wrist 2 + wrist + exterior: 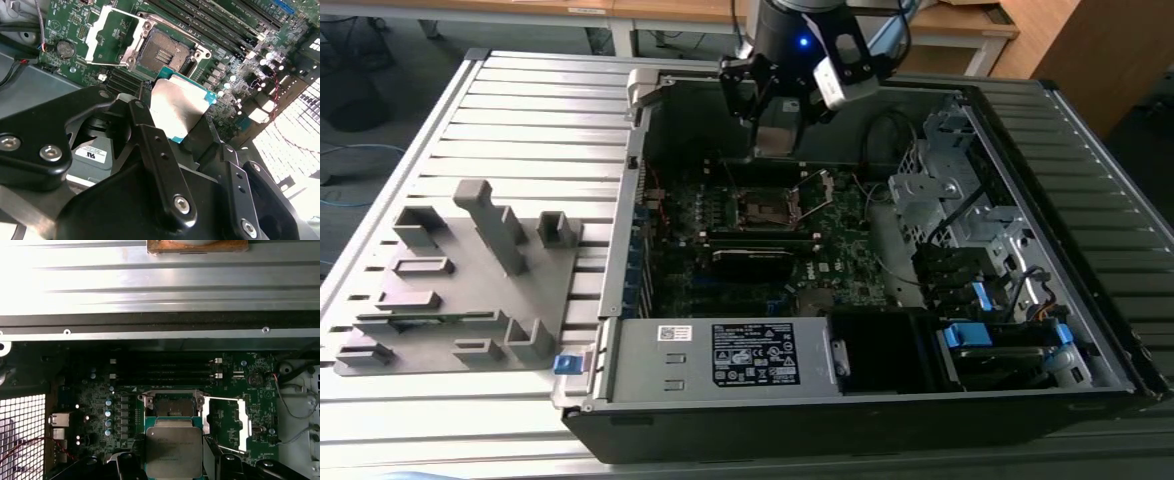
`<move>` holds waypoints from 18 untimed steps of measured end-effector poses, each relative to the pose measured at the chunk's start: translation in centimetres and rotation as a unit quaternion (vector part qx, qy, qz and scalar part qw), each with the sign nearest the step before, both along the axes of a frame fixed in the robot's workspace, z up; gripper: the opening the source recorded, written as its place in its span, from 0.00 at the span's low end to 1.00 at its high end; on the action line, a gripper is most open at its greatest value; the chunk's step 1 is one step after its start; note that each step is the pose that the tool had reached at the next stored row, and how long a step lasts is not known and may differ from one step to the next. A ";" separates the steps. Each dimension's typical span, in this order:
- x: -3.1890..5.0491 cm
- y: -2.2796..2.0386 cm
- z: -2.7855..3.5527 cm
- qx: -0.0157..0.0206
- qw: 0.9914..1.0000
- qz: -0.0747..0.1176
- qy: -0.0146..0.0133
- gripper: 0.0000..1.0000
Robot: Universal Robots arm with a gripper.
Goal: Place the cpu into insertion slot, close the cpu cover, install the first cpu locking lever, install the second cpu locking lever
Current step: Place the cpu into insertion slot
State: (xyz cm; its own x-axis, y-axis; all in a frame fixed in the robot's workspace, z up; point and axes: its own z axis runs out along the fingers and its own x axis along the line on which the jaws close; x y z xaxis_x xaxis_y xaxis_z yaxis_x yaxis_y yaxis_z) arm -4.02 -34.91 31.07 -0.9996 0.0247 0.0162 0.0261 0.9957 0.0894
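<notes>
A ribbed metal bench (520,110) carried an open computer case (854,430) lying on its side. A grey moulded fixture (454,290) sat on the bench at the exterior view's left of the case. The arm (794,30) reached down into the far part of the case, over the green motherboard (854,225).

The end effector (177,120) was closed on the cpu (177,102), its two black fingers (140,125) pressed against opposite edges of the chip. In the first wrist view the cpu (173,450) sat between them with its dull metal face towards the camera. The chip hung in the air above the board, near the insertion slot (162,52) but not seated in it.

The slot lay uncovered in the exterior view (761,207) and in the first wrist view (174,405), with the long black memory slots (165,372) just beyond it. The cpu cover (93,40) stood swung open on its hinge beside the socket, its square window showing the board behind it, as the first wrist view (245,427) also showed.
</notes>
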 end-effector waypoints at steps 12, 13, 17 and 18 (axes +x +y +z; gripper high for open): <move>-0.02 0.00 -1.43 0.000 1.000 0.000 -0.001 0.54; -0.05 0.00 -1.45 0.000 1.000 0.000 -0.001 0.54; -0.06 0.00 -1.52 0.000 1.000 0.000 -0.001 0.54; -0.06 0.00 -1.56 0.000 1.000 0.000 -0.001 0.54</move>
